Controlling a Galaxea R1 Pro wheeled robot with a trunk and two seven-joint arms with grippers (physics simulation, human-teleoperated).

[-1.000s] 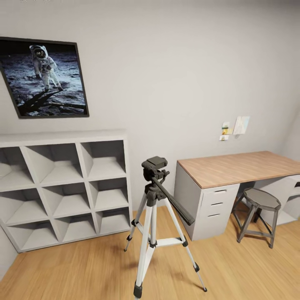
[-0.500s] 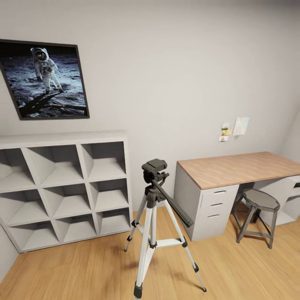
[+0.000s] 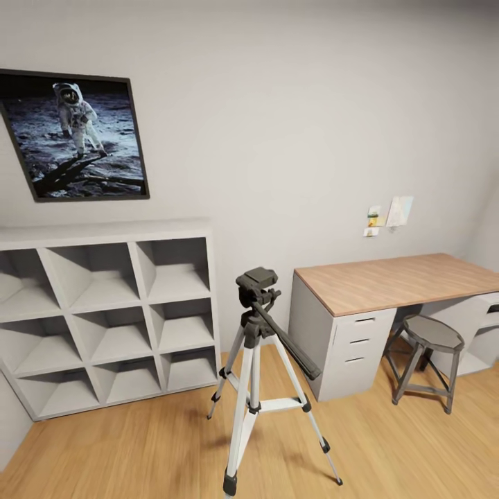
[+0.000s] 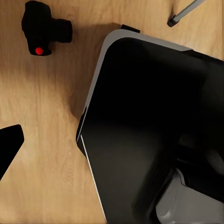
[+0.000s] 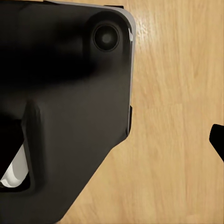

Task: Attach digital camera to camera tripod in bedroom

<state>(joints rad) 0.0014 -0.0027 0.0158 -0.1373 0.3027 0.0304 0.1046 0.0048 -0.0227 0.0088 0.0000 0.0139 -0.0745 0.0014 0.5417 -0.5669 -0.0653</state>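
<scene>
Silver-legged camera tripod (image 3: 258, 374) stands upright; digital camera (image 4: 45, 27) lies on wood floor (image 4: 42, 163); hands' state unclear

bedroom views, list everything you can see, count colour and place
camera tripod: 1, silver legs, dark grey head, on the wood floor in front of the shelf unit
digital camera: 1, black with red button, lying on the floor
shelf unit: 1, white, cubbies, against the wall
astronaut picture: 1, dark frame, above the shelf unit
desk: 1, wood top, white drawers, by the wall
stool: 1, grey, at the desk
paper notes: a few, pale, on the wall above the desk
robot base: black, over the floor
</scene>
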